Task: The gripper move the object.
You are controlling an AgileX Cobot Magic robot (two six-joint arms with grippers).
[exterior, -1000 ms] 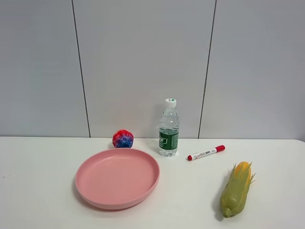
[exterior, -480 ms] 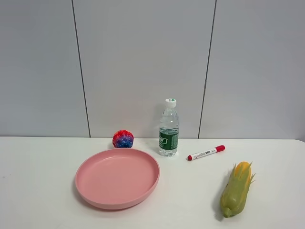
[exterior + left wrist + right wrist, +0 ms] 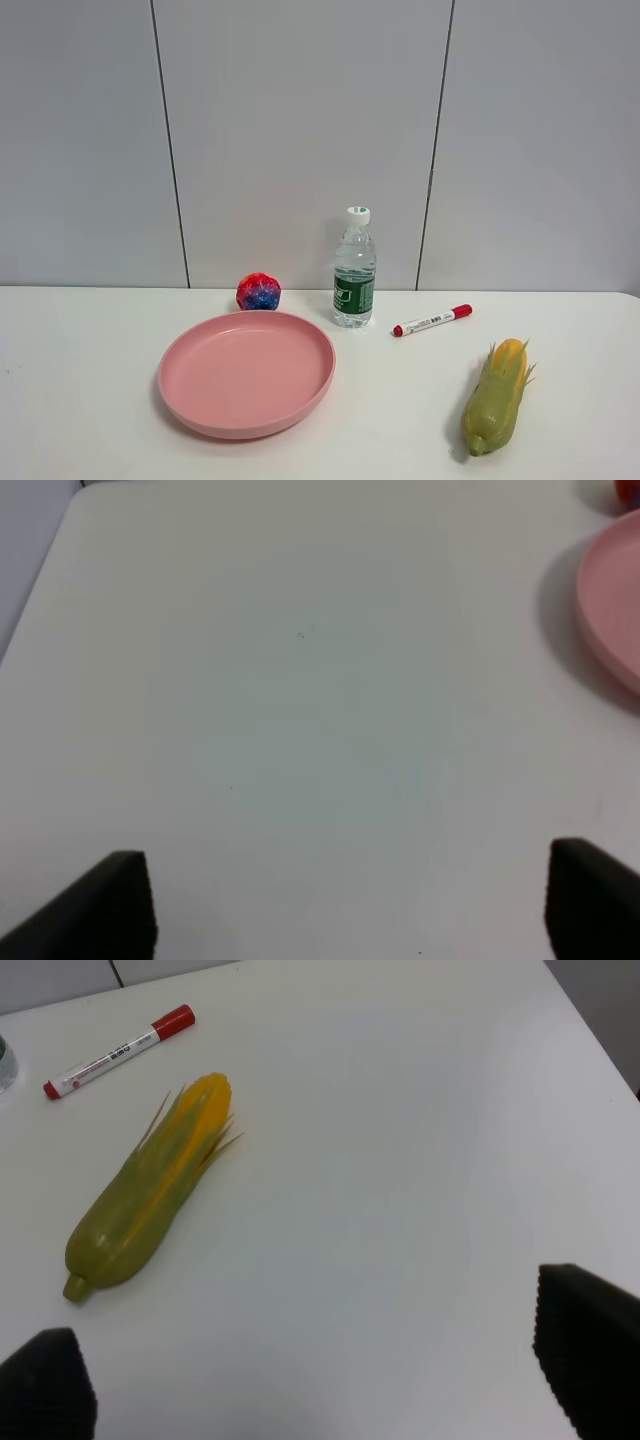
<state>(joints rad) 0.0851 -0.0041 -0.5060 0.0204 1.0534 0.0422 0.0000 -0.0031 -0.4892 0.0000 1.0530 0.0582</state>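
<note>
The small bumpy red ball with a blue patch point(image 3: 258, 291) sits on the white table near the back wall, just behind the far rim of the pink plate point(image 3: 200, 415). Neither arm shows in the exterior high view. In the left wrist view my left gripper point(image 3: 350, 905) is open and empty over bare table, with the plate's rim point(image 3: 612, 610) off to one side and well clear of the fingers. In the right wrist view my right gripper point(image 3: 315, 1370) is open and empty, with the corn cob point(image 3: 145, 1205) ahead of it, not touching.
A clear water bottle with a green label point(image 3: 354, 270) stands upright right of the ball. A red-capped marker point(image 3: 432, 320) lies right of the bottle and also shows in the right wrist view point(image 3: 115, 1052). The yellow-green corn cob point(image 3: 495, 398) lies at the front right.
</note>
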